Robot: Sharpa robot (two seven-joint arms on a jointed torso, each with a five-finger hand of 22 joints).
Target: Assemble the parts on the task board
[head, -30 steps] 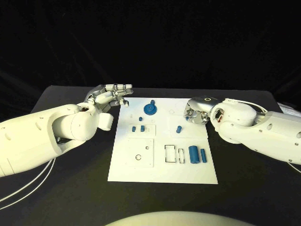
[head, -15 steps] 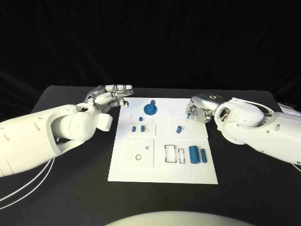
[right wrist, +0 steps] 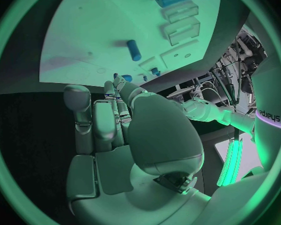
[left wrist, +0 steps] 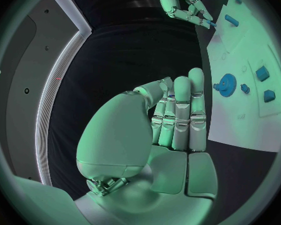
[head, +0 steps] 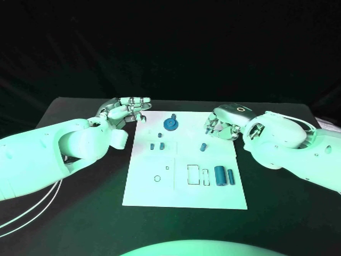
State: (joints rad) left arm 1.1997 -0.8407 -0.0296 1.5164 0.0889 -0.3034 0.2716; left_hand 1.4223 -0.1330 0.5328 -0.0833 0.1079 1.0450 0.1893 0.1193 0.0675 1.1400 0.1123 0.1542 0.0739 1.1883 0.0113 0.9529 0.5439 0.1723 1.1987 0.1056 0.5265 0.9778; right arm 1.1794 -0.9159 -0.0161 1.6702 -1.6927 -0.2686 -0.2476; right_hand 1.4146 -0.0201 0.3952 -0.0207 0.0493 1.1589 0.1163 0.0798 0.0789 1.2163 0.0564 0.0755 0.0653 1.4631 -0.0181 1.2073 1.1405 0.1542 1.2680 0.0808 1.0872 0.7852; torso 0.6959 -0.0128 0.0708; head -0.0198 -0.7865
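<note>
Task board (head: 184, 192) looked matt white plastic (smooth); table (head: 78, 213) matt black; left hand (left wrist: 172, 120) glossy metal.

A white board (head: 184, 192) is seen on a black bench (head: 78, 213); blue parts (head: 219, 174) and a blue gear (head: 170, 124) are seen.

Light: green wash from overhead, backdrop black.
Glare: task board (head: 184, 160) bright against the dark worktop (head: 78, 213).
Wrist views: fisheye, edges bent, rims dim.
</note>
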